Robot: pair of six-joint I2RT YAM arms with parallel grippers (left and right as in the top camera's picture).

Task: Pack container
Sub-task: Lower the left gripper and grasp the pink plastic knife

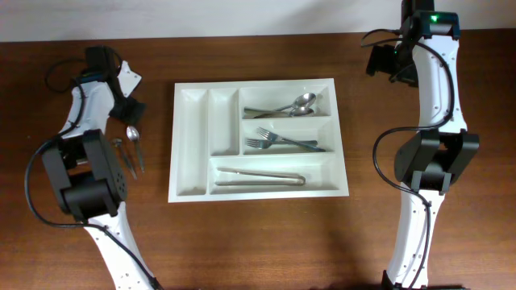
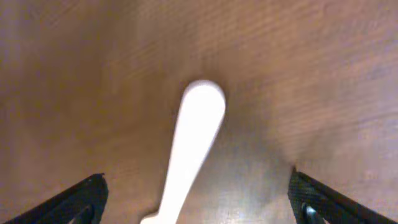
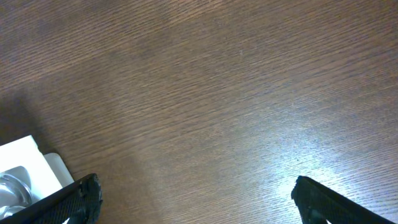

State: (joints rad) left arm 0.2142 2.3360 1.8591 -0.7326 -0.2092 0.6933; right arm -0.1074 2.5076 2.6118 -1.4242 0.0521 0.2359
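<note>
Left hand point(image 2: 199, 198) spread over a spoon point(image 1: 133, 134) on the surface point(image 3: 236, 93).
Closing off-centre on the thin handle point(image 2: 189, 146) may skid it away from the container point(image 1: 255, 84); right hand point(image 3: 194, 199) likewise spread.

Overhead camera looking straight down on my whole table point(image 1: 258, 242), my left wrist camera close over a blurred pale handle point(image 2: 194, 143), my right wrist camera low over the wood, catching the container point(image 3: 28, 155) corner that overhead also shows
</note>
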